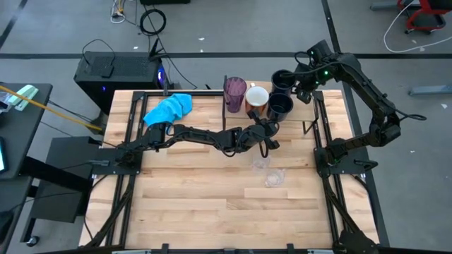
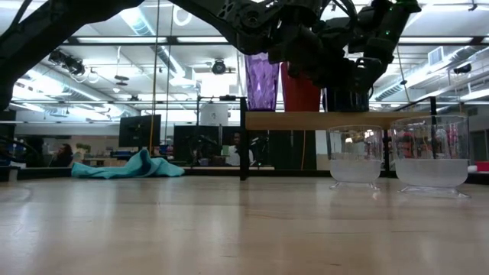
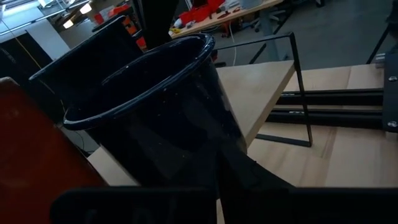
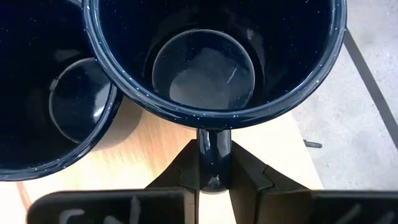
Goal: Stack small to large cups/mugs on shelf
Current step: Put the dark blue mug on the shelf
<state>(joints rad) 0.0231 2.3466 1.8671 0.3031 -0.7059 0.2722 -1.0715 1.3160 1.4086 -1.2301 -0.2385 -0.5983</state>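
Both black mugs sat on the shelf, side by side, touching or nearly so; orange mug and purple tumbler in the same row further along.

Right gripper was pinching the handle of the far black mug, fingers pressed against either side of it, mug bowl straight ahead of the fingertips. Left gripper was pressed shut right at the near black mug, mug wall just ahead of it; whether it pinched the handle or only touched it I couldn't tell.

Handling, my read: speckled enamel finish suggests stiff, fairly light, glossy and slippery. The handle is a narrow post, so the mug could swing in a pinch grip; hold close to the wall. Rims knocking together may chip. The two clear cups lay on the tabletop, a short way to the near side of the left gripper; thin-looking, likely light and easy to tip or crush, so take them by the rim or wall gently.

Hard to see:
- left fingers dark against the dark mug body in the left wrist view
- clear cups almost vanished against the wood from above
- low view: arms covered the mugs on the shelf
- far edge of the shelf cut off behind the mugs
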